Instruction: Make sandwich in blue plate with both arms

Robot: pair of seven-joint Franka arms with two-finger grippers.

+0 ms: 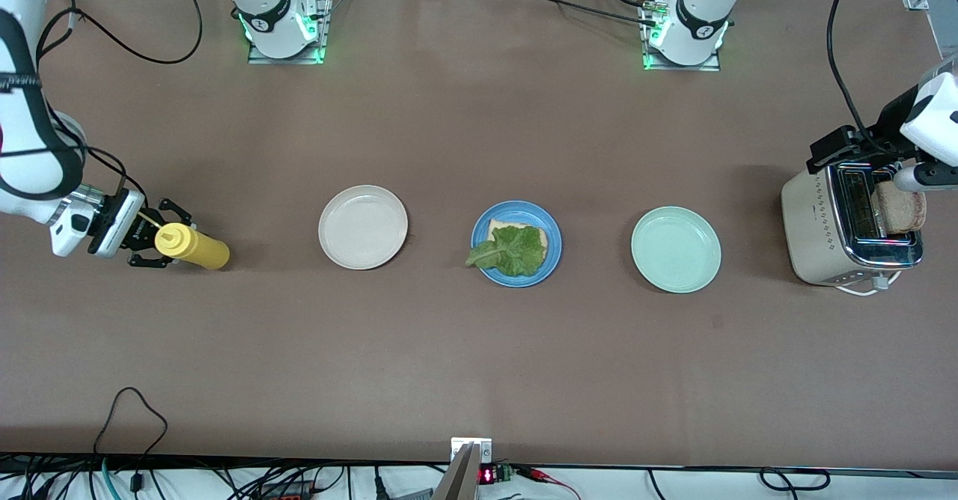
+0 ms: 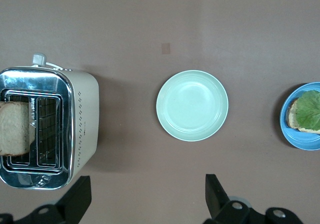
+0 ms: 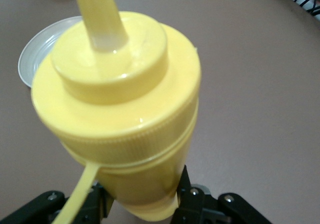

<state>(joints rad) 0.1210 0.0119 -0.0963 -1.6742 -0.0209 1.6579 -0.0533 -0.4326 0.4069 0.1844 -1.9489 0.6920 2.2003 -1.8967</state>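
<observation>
— Brown table (image 1: 464,350), three plates in a row, toaster (image 1: 846,230) at my left arm's end. Where's the sandwich?

— Half built, on the blue plate (image 1: 552,257), the middle one: one bread slice (image 1: 498,228) with a lettuce leaf (image 1: 516,251) on top, no upper slice yet. The cream plate (image 1: 363,227) and the mint plate (image 1: 676,249) flank it.

— And your claws?

— My right gripper (image 1: 153,242) has its fingers pressed on a yellow squeeze bottle (image 1: 193,245), standing at the right arm's end of the table beside the cream plate; I judge it's for sauce on the leaf. My left gripper (image 2: 145,199) hangs over the toaster, fingers spread wide, holding nothing. A bread slice (image 2: 14,129) stands in one slot, probably the top piece.

— Any labels?

— None I can read; the bottle is plain, and the toaster shows only a dotted pattern.
</observation>
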